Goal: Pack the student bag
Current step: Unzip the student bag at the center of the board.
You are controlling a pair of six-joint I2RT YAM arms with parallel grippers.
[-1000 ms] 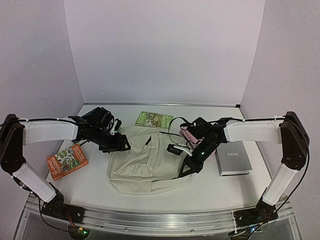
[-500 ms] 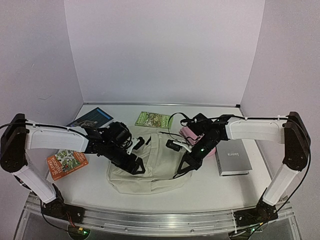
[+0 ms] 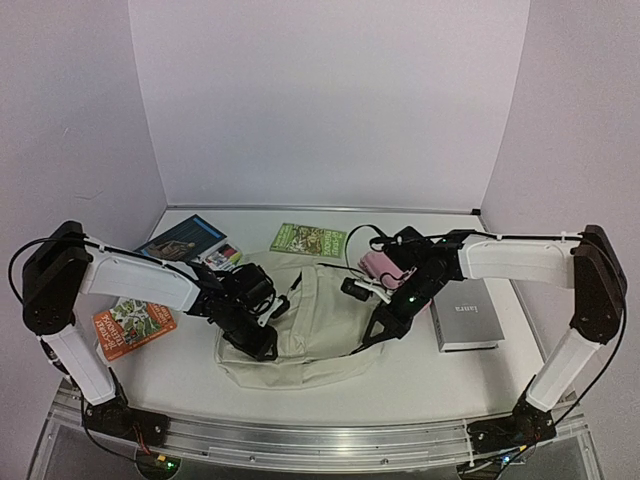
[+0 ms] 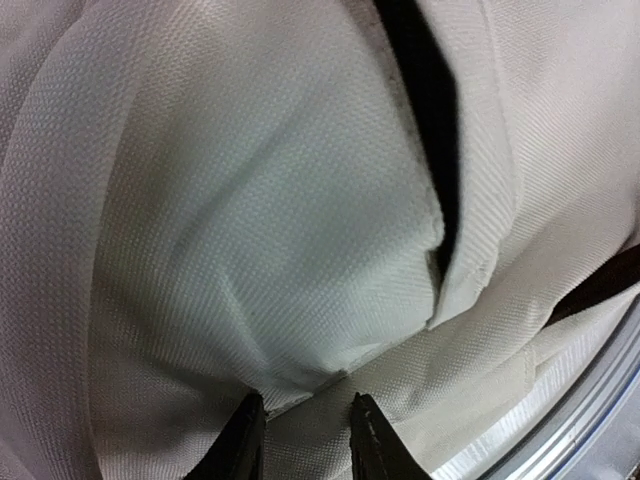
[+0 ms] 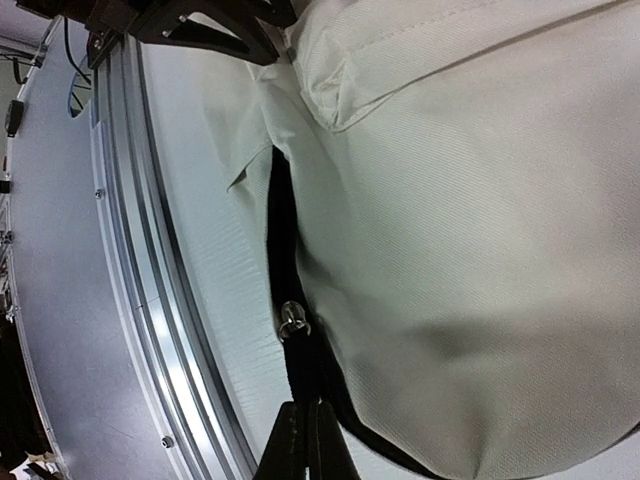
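The cream student bag lies flat in the middle of the table and fills the left wrist view and the right wrist view. My left gripper is on its near left part, the jaws slightly apart with a fold of the fabric between the tips. My right gripper is at the bag's right edge, shut on the black zipper pull strap just below the metal slider.
A pink pencil case lies under the right arm. There is a green book behind the bag, a blue book with colored pens at back left, an orange book at left and a grey book at right. The table's metal front rail is close.
My left arm has swung from the left side over onto the bag's near left part, uncovering the blue book. My right gripper has shifted slightly at the bag's right edge.
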